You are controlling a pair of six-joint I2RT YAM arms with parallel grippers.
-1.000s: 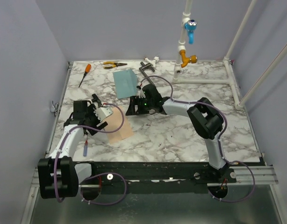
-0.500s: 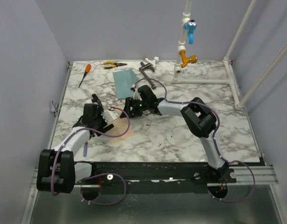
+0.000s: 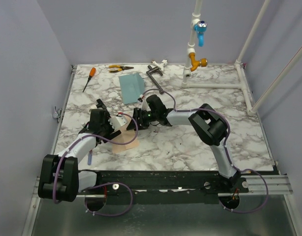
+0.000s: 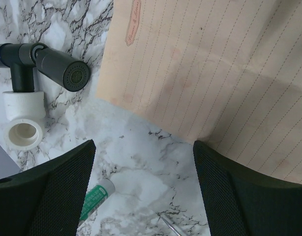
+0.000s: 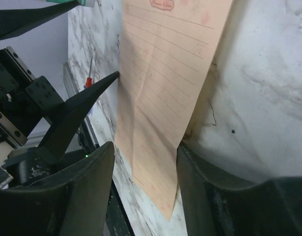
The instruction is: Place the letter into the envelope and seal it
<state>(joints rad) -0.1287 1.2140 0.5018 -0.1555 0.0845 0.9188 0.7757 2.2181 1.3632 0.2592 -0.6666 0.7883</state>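
Looking down on the marble tabletop (image 3: 200, 142), both arms lean in over one spot left of centre, and that tells the story: this reads as a two-handed pick-up of a flat sheet. The letter (image 3: 126, 139), peach and lined, lies on the stone between them. It is well apart from the blue envelope (image 3: 131, 87), which sits farther back with nobody touching it and its flap hard to read from above.

Right hand (image 5: 146, 147) now: fingers (image 5: 87, 187) half open and closing, one on each side of the letter's near corner, not yet pressed on it. The paper's edge throws a shadow there, so that side looks lifted a touch, likely so a finger can slip beneath. Left hand (image 4: 143, 147) is spread, bare stone between its fingers (image 4: 47, 196), the letter's edge just ahead. My read: nothing gripped, the letter's edge already between the right fingers.

Whether the right finger touches the paper's underside is hard to say. From above, the hands cover part of the letter and each other. A black nozzle (image 4: 60, 71) and a white fitting (image 4: 24, 129) show beside the letter; what they belong to I cannot tell
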